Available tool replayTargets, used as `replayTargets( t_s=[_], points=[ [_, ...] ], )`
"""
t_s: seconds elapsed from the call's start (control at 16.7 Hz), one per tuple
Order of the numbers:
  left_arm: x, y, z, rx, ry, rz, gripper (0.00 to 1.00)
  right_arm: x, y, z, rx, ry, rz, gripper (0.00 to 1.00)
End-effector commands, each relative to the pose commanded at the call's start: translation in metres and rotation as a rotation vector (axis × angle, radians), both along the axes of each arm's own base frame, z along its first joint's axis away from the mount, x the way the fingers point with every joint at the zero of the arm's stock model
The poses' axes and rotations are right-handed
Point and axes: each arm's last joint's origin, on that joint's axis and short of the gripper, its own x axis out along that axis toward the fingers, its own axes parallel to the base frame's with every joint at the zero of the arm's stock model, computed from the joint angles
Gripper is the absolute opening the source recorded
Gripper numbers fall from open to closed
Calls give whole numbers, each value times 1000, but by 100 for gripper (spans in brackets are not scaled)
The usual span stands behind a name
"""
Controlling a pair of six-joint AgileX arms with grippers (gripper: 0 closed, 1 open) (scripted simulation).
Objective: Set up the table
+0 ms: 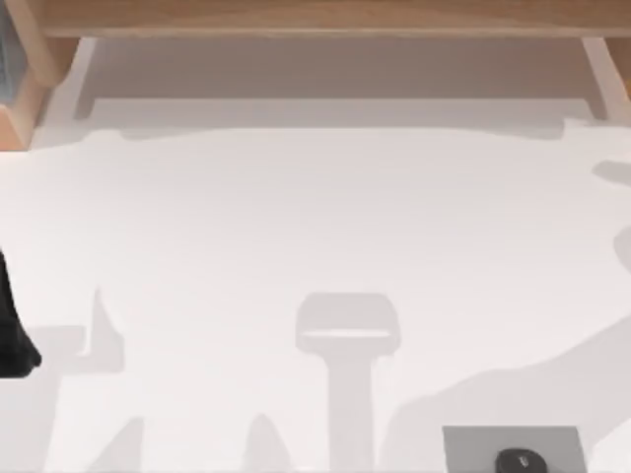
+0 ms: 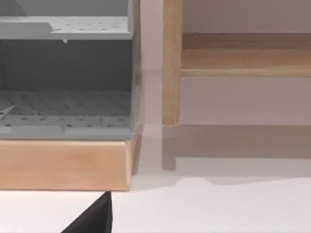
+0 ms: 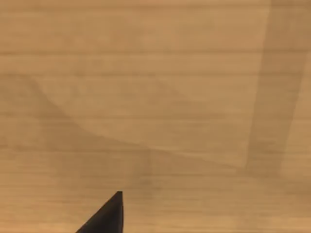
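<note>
Nearby, grey pad (image 1: 463,445) under dark mouse (image 1: 520,460)

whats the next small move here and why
Probably bring the right arm toward the dark mouse on the grey pad at the near right of the table. It is the one loose item on the white top. The left arm sits at the left edge, farther from it, facing a grey shelf unit.

A rendered office-like desk setting: a plain white bench (image 1: 315,227) edged with light wooden boards (image 1: 325,15). At the bench's near edge lies a grey pad (image 1: 473,445) with a dark mouse (image 1: 520,461) on it. A grey perforated shelf unit (image 2: 65,73) stands on a wooden base beside the boards.
</note>
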Motion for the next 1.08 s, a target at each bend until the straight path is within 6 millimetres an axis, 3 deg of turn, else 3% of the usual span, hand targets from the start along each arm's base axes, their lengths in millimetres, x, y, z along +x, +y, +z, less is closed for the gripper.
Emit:
replayTargets(
  t_s=[0.24, 0.54, 0.66, 0.84, 0.96, 1.08],
  points=[
    [0, 0, 0, 0, 0, 0, 100, -3, 5, 17, 39, -14, 2, 100],
    [0, 0, 0, 0, 0, 0, 100, -34, 37, 90, 231, -69, 23, 100],
    [0, 0, 0, 0, 0, 0, 100, -62, 57, 128, 343, -107, 38, 100],
    [0, 0, 0, 0, 0, 0, 100, -123, 89, 177, 539, -177, 70, 100],
    [0, 0, 0, 0, 0, 0, 100, -171, 109, 195, 683, -223, 95, 100],
    [0, 0, 0, 0, 0, 0, 100, -220, 125, 198, 834, -261, 123, 100]
  ],
)
